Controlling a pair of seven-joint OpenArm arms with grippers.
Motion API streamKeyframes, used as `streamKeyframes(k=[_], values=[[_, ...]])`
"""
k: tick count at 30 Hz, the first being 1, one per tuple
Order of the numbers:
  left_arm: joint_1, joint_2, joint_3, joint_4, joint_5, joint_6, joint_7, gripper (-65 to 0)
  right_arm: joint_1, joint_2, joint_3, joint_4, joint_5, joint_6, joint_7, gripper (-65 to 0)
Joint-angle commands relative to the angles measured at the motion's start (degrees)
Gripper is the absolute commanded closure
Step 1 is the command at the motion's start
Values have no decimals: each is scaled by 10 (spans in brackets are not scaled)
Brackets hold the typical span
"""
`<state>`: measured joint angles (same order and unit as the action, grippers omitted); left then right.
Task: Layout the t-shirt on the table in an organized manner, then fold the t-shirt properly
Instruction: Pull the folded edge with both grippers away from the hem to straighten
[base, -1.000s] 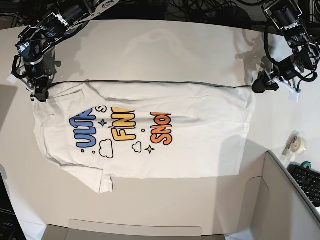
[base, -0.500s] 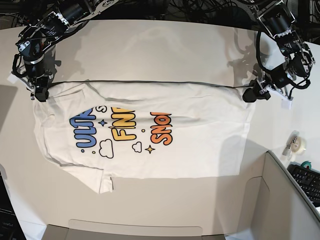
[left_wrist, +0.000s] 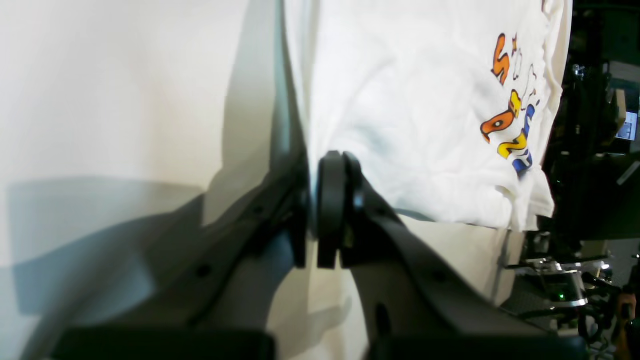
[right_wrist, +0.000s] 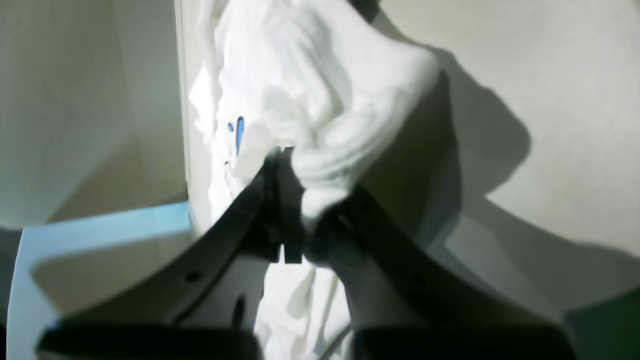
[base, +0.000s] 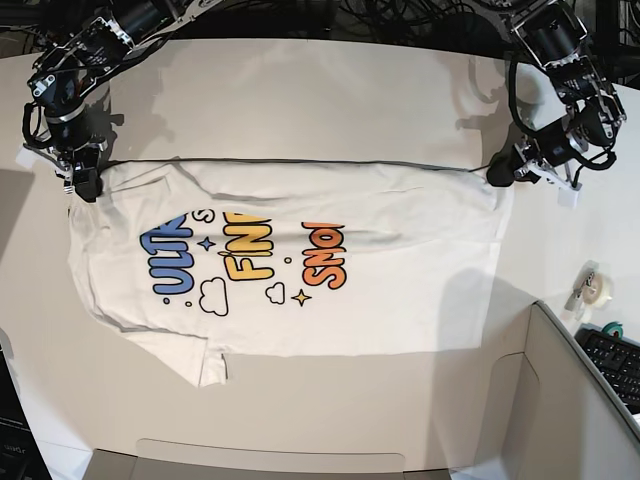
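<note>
The white t-shirt (base: 300, 260) lies on the off-white table (base: 320, 90), folded lengthwise with its colourful print facing up. A straight, taut edge runs along its far side between my two grippers. My left gripper (base: 497, 172) is shut on the t-shirt's far right corner. In the left wrist view its jaws (left_wrist: 312, 200) press together on the t-shirt's (left_wrist: 410, 100) edge. My right gripper (base: 85, 186) is shut on the far left corner. The right wrist view shows its fingers (right_wrist: 295, 220) pinching bunched white t-shirt fabric (right_wrist: 310, 90).
A grey box (base: 580, 400) takes up the near right corner, with a tape roll (base: 597, 287) and a keyboard (base: 615, 360) beside it. A flat grey tray (base: 270, 460) lies along the near edge. Dark cables hang behind the table's far edge.
My left gripper moved left onto the shirt's far right corner and closed on it. The right gripper kept its grip and barely shifted.
</note>
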<state>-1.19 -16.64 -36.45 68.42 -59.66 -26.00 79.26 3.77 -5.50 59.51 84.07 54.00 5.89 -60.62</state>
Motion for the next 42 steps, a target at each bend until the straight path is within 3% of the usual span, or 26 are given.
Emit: streamKeyframes(k=[1, 5, 13, 18, 23, 42], values=[[14, -19, -2, 8, -3, 0, 7, 0, -24, -1, 5, -19, -49, -27, -20, 0], [58, -35, -5, 8, -3, -2, 3, 0, -65, 26, 5, -19, -39, -27, -38, 0], [141, -43, -6, 68, -4, -2, 2, 0, -171, 78, 5, -19, 84, -27, -38, 0], [187, -41, -8, 142, -4, -2, 3, 0, -225, 91, 6, -12, 145, -27, -38, 0], [212, -22, -40, 185, -4, -2, 7, 0, -253, 91, 6, 33, 164, -27, -38, 0], [249, -21, -44, 195, -4, -2, 3, 0, -276, 82, 6, 63, 164, -31, -38, 0]])
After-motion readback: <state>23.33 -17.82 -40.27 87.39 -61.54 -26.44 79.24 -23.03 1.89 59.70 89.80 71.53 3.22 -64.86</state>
